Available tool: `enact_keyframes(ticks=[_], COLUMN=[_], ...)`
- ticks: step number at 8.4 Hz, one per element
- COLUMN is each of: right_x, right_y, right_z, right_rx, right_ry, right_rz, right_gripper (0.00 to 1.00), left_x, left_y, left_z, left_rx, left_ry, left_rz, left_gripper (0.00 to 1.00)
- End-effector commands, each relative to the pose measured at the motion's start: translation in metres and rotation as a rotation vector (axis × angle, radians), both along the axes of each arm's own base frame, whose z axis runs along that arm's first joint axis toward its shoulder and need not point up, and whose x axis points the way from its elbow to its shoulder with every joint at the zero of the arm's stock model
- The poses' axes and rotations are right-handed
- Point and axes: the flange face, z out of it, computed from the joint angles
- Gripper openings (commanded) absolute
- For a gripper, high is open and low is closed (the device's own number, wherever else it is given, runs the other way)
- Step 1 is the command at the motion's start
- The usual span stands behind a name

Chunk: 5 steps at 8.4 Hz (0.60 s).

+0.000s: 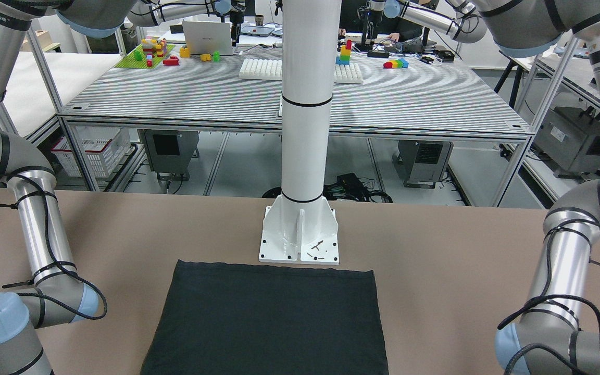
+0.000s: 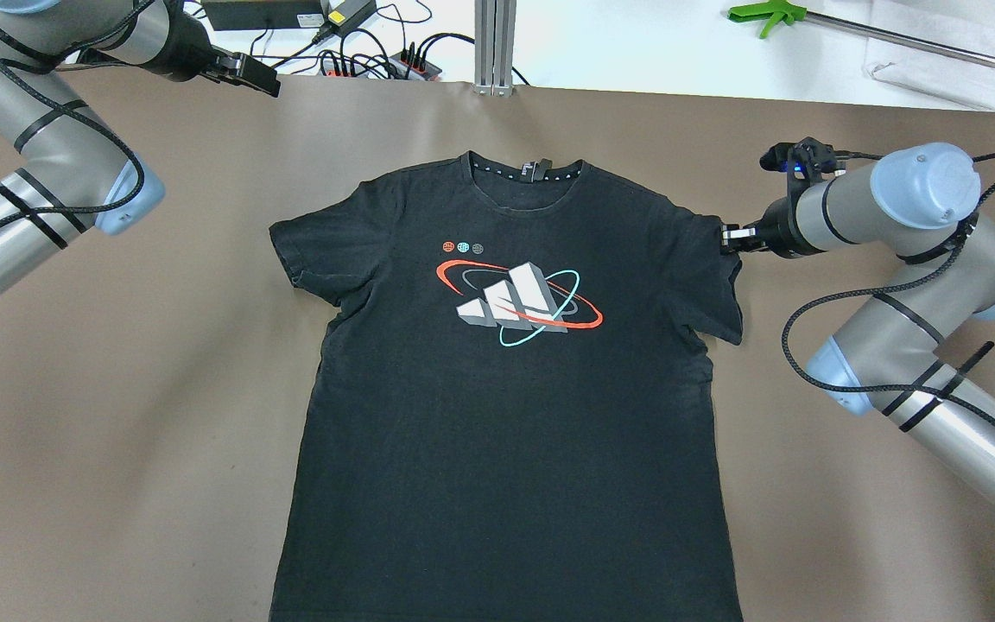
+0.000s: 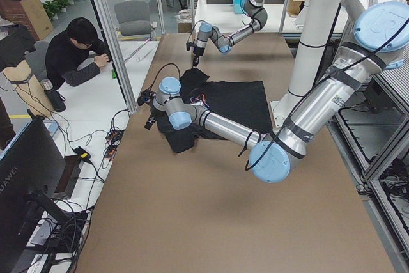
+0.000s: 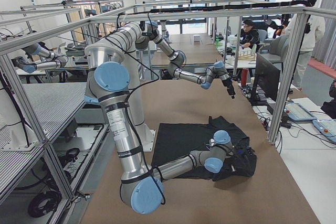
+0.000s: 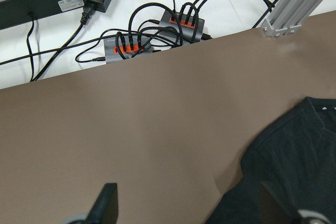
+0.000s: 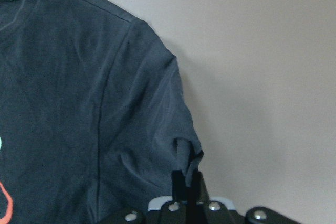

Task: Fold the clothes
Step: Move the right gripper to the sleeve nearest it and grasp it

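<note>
Right gripper (image 2: pixel 725 240) clamps sleeve of black T-shirt (image 2: pixel 506 432).
Shirt lies flat at its 9 o'clock; left gripper (image 2: pixel 266 85), fingers apart, at shirt's 11 o'clock.

The left arm (image 2: pixel 31 186) bends at a raised elbow and reaches toward the far left, the left end effector (image 2: pixel 257 79) hanging in the air with fingers (image 5: pixel 106 203) spread wide apart. The right arm (image 2: pixel 938 406) folds back at its elbow, wrist pointing inward. The right end effector (image 2: pixel 725 240) lies low, fingers (image 6: pixel 179 181) pinched together on the sleeve edge of the shirt (image 2: pixel 506 415).
</note>
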Motion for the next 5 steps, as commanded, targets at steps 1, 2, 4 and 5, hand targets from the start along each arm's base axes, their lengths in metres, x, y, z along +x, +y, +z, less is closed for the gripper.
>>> enact_keyframes(ticks=[1,2,4,5], right_x=[-0.028,-0.051,-0.109,-0.127], right_y=[-0.004,-0.012,-0.017,-0.018], right_z=[-0.036,-0.054,-0.091,-0.101], right_rx=[0.031,0.049,0.083,0.096], right_ry=[-0.018,-0.015,0.003,0.009], right_rz=[-0.025,-0.017,0.058,0.064], right_gripper=[0.00,0.00,0.00,0.00], left_x=[0.001,0.001,0.001,0.001], left_y=[0.000,0.000,-0.001,-0.001], left_z=[0.003,0.004,0.007,0.008], left_rx=[-0.002,-0.004,-0.008,-0.007], left_ry=[-0.002,-0.003,-0.006,-0.006], left_rz=[0.000,0.000,0.000,0.000], left_gripper=[0.94,0.94,0.94,0.94])
